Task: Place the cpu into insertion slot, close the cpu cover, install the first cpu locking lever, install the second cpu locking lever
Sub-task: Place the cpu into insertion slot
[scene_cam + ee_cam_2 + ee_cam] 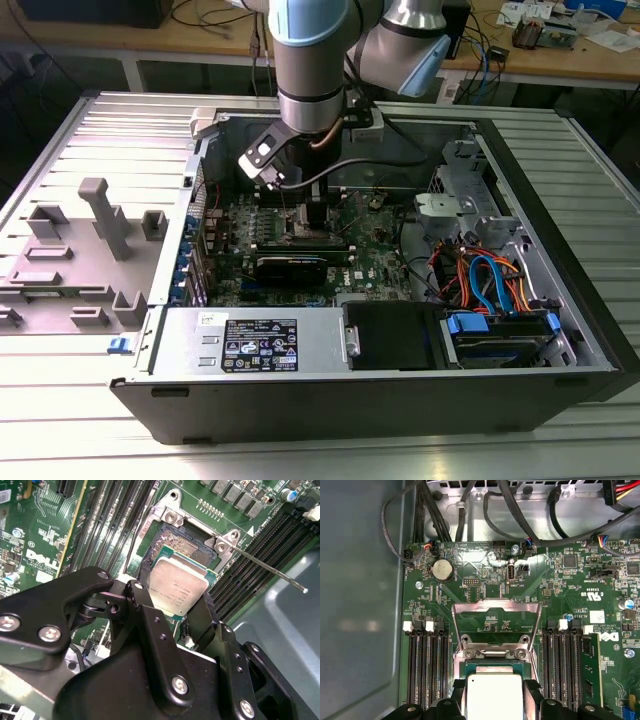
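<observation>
My gripper [174, 599] is shut on the cpu [177, 582], a small silver-topped square chip held by two opposite edges between black fingers [142, 600]. The cpu hangs just over the insertion slot [196, 552], partly covering its dark centre. In the first wrist view the cpu [495, 700] sits between the gripper [495, 686] fingertips, over the slot [489, 666]. The cpu cover [496, 603] stands open as a silvery frame beyond the slot. A thin locking lever [270, 570] sticks out sideways, unlatched. In the exterior view the gripper [310, 215] is down inside the case over the green motherboard [385, 250].
Long black memory slots [425, 665] flank the socket on both sides. Black cables [470, 510] hang along the case wall. A black card [300, 268], a power supply [260, 345] and a drive bay with orange and blue cables [490, 280] surround the board. A grey fixture [90, 250] lies outside the case.
</observation>
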`<state>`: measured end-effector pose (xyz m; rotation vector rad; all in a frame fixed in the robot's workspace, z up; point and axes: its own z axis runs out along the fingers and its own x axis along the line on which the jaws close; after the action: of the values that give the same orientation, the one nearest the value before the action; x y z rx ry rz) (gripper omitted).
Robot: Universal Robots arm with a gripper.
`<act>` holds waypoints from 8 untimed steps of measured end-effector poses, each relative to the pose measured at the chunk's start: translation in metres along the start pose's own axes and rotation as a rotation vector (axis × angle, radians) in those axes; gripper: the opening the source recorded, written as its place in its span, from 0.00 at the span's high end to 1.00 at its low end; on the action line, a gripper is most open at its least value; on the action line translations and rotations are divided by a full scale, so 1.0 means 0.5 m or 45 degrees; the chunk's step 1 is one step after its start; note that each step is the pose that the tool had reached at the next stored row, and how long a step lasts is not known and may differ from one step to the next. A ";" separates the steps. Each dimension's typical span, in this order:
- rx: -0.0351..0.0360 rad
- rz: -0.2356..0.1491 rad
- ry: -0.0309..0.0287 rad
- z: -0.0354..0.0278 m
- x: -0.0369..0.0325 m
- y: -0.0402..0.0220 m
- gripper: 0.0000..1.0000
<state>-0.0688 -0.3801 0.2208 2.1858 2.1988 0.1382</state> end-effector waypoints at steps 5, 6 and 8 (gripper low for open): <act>-0.0035 -0.001 -0.0001 0.010 0.000 -0.004 0.46; -0.0036 -0.001 -0.0001 0.013 -0.001 -0.004 0.46; -0.0036 -0.001 -0.0001 0.018 -0.001 -0.005 0.46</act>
<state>-0.0705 -0.3801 0.2118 2.1834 2.1980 0.1410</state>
